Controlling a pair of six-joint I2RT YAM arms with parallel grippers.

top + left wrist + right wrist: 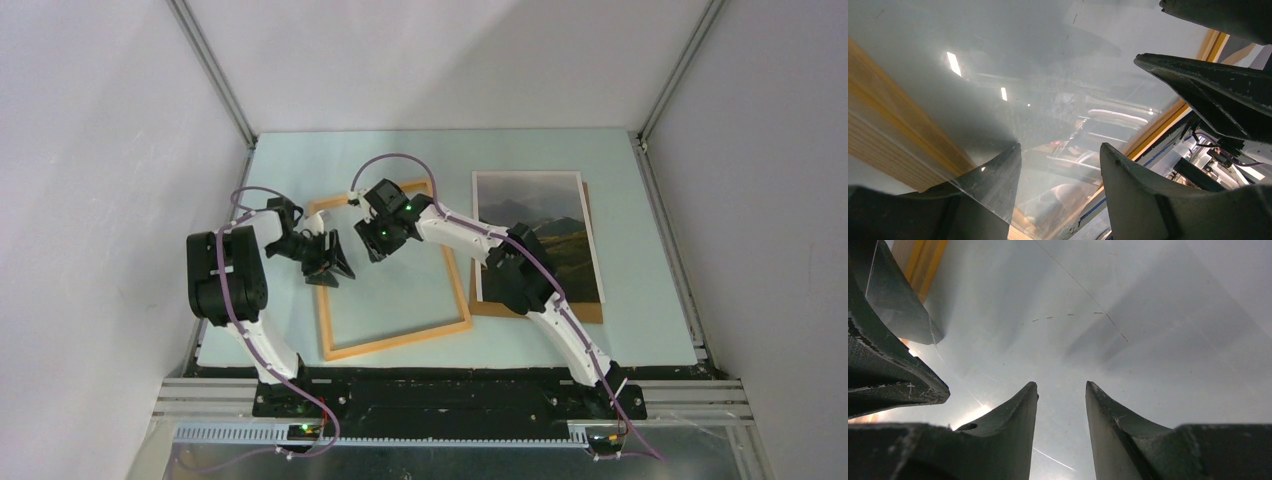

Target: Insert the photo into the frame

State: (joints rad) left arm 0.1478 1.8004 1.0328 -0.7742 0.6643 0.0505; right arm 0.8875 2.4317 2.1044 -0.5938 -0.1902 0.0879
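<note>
Left claw and right claw, both spread, hover close together above frame; photo lies by table's right edge

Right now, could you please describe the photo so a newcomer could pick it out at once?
On the pale green table, look at the right half, beside the right arm. A brown backing board lies there, with the photo on top of it. It alone carries an image, a dark mountain landscape with a thin white border, unlike the orange-tan frame to its left.
</note>
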